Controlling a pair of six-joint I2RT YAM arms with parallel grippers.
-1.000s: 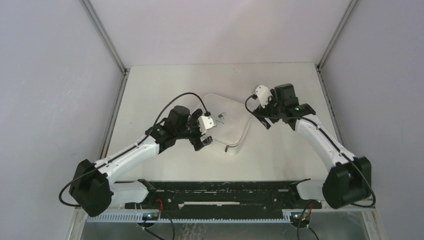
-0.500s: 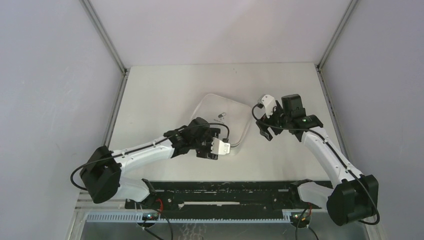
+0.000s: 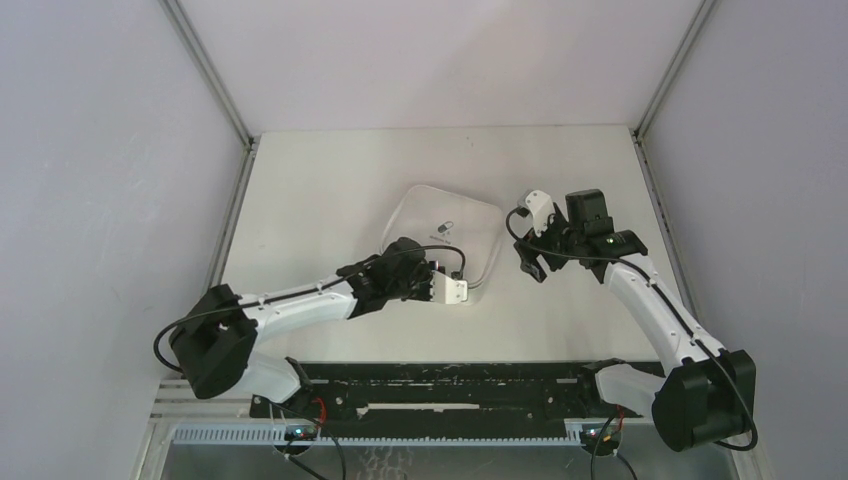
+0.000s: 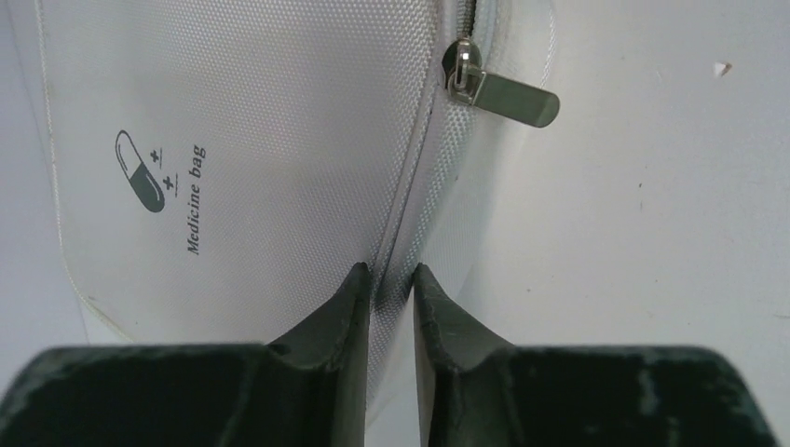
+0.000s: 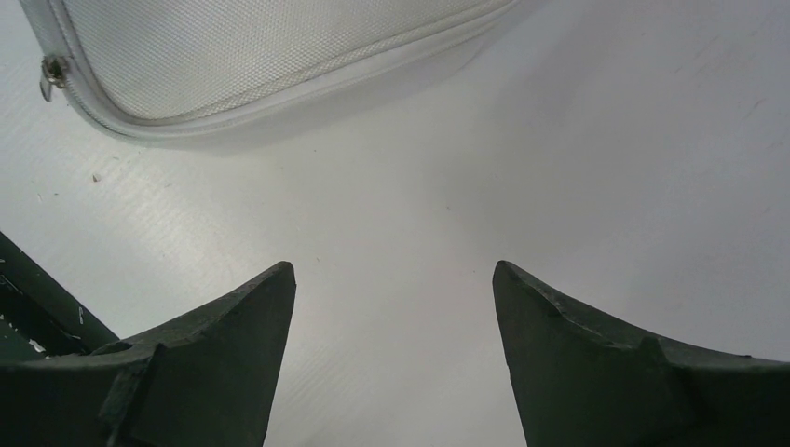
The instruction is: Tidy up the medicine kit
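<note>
**Left gripper** [image 4: 388, 279]: fingers drawn nearly together, clamped on the zip seam at the near edge of the medicine kit [image 4: 279, 140]. A second ago it stood wide apart at the kit's near left edge. It has since turned and narrowed.

**Right gripper** [image 5: 393, 270]: jaws spread wide, holding nothing, over bare table [image 5: 578, 140] just right of the kit. It has pulled slightly back toward its base since the earlier frame.

**Medicine kit**: white, textured soft case, lid closed, lying flat mid-table between the two arms. It sits turned compared with a second ago.

**Markings**: two-tone pill logo [image 4: 140, 172] with small plus signs. Beside it, italic lettering "Medicine bag" [image 4: 196, 200].

**Fittings**: metal zip pull [image 4: 503, 93] lying outward on the table at the kit's right side, beyond the left fingertips.

**Surroundings**: white table, pale enclosure walls.
</note>
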